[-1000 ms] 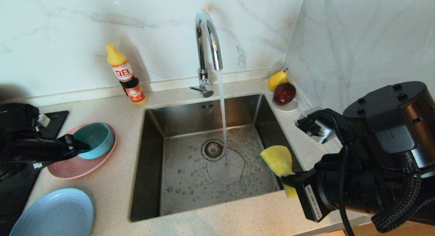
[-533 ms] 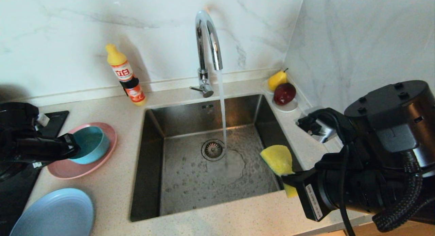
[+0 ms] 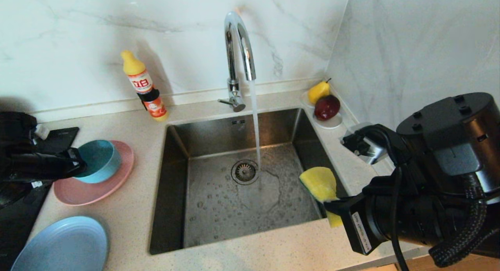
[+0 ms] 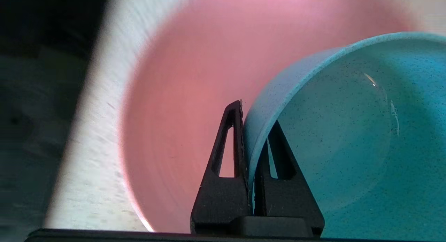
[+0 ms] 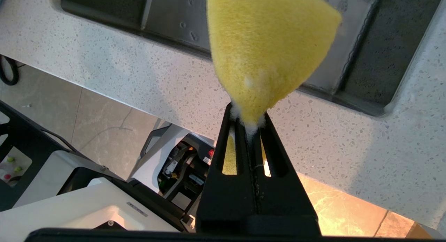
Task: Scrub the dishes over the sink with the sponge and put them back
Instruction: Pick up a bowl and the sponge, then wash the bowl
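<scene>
The left gripper has just clamped onto the wall of the teal bowl, one finger outside the rim and one inside. A second ago its fingers stood apart around that rim while the bowl sat flat; now the bowl tilts, its open mouth turned toward the gripper and its far edge raised off the pink plate beneath it. The wrist view shows the bowl's rim pinched between the two black fingers, with the pink plate blurred behind. This suggests the bowl is being picked up as the first dish to wash, and the next move is probably to carry it to the sink.

Nearer the robot on the counter, the light-blue plate lies flat and untouched.

Across the sink, the right gripper has not moved. It is closed on the middle of the yellow sponge, holding it over the sink's right edge.

Water runs from the tall chrome tap onto the basin floor beside the round drain. A detergent bottle stands at the back wall. A pear and a dark red fruit sit on a small white saucer in the far right corner.
</scene>
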`<state>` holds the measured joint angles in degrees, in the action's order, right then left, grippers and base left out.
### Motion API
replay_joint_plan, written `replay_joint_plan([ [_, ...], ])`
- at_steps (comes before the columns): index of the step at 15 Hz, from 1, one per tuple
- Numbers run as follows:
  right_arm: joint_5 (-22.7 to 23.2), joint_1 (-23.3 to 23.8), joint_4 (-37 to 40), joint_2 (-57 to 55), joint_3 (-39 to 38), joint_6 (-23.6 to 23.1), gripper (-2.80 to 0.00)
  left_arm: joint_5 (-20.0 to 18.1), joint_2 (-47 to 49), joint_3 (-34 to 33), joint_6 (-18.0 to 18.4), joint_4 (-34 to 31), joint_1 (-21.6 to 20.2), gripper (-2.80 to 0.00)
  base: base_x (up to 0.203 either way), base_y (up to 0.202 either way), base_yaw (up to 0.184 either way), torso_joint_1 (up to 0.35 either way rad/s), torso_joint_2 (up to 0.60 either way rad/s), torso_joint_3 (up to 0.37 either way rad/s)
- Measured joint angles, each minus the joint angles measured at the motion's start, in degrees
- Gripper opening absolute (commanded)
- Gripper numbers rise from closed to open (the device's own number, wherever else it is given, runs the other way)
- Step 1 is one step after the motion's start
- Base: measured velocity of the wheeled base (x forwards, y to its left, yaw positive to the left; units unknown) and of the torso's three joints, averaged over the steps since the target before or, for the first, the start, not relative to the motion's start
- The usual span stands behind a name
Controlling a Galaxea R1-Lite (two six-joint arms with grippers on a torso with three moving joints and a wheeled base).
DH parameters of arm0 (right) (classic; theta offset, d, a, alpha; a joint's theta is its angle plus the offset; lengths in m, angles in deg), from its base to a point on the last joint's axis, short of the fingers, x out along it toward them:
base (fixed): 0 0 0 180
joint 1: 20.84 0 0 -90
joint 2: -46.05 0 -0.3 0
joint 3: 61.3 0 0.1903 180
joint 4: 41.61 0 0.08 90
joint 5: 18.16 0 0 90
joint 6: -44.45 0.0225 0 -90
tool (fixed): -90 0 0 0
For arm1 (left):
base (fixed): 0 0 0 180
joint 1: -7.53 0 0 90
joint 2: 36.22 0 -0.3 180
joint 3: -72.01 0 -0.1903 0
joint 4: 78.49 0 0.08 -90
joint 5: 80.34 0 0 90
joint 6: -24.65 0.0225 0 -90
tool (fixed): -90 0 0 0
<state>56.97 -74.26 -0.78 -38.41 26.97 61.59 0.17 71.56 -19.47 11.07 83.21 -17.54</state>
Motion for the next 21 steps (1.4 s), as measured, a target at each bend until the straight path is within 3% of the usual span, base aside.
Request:
replay_joint_plan([
  [4,0.0,0.0,0.0,0.0,0.2,-0.1,-2.8,0.0,-4.1,3.2,-0.7,-2.5,-0.6,-2.8,0.0,0.0,0.0,0.0,0.0,0.0],
  [10,0.0,0.0,0.0,-0.1,0.4,-0.2,-2.8,-0.7,-12.4,13.1,-5.3,-15.1,0.7,-2.8,0.0,0.0,0.0,0.0,0.0,0.0],
  [13,0.0,0.0,-0.1,-0.3,0.5,-0.2,-2.8,-0.8,-14.7,18.3,-9.0,-21.7,5.8,-2.8,0.0,0.0,0.0,0.0,0.0,0.0],
  [16,0.0,0.0,-0.1,-0.4,0.6,-0.2,-2.8,0.1,-15.4,19.9,-10.1,-23.6,12.8,-2.8,0.0,0.0,0.0,0.0,0.0,0.0],
  [21,0.1,0.4,-0.5,-0.4,0.5,-0.2,-2.8,9.4,-14.3,19.5,-11.0,-23.4,27.8,-2.8,0.0,0.0,0.0,0.0,0.0,0.0],
])
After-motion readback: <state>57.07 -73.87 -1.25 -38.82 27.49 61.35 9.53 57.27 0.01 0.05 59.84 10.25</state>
